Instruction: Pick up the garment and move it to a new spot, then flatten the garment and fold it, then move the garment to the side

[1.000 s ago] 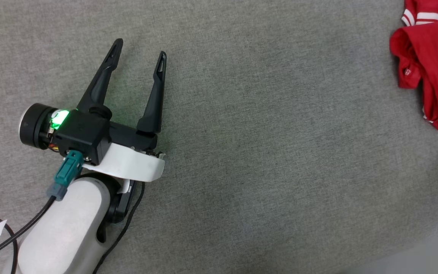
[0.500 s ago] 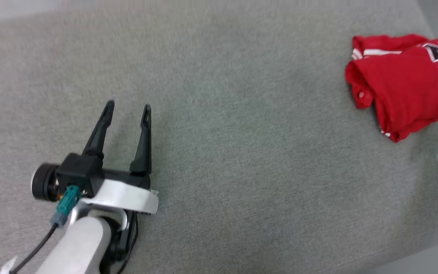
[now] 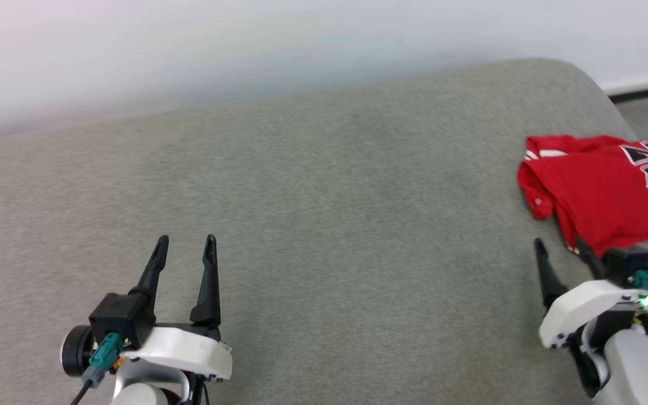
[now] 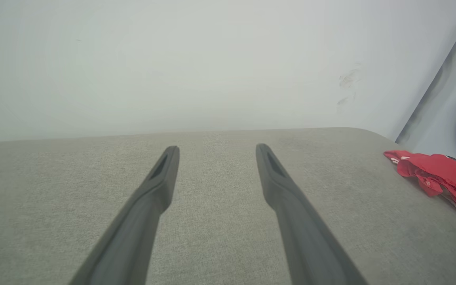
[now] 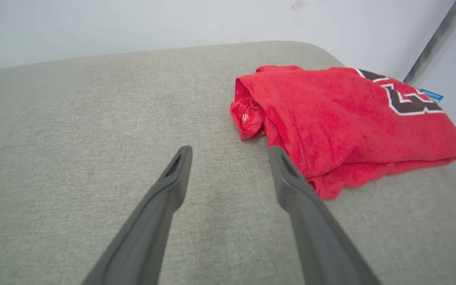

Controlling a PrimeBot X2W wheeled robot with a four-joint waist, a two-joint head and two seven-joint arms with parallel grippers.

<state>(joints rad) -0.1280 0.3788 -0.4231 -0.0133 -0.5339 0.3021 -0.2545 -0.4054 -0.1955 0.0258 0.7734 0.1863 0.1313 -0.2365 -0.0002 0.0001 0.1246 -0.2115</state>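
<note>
The garment (image 5: 331,118) is soft, fuzzy cloth, the bench (image 3: 324,225) matt coarse-woven grey fabric, and the left tool (image 3: 185,239) and right tool (image 3: 559,243) matt black plastic.

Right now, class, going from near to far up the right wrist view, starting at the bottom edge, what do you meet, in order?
right gripper, jaws open → garment, lying on the grey cushion → white wall

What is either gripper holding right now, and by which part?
Nothing is held. The left gripper is open and empty over the grey surface. The right gripper is open and empty, just short of the folded shirt.
</note>
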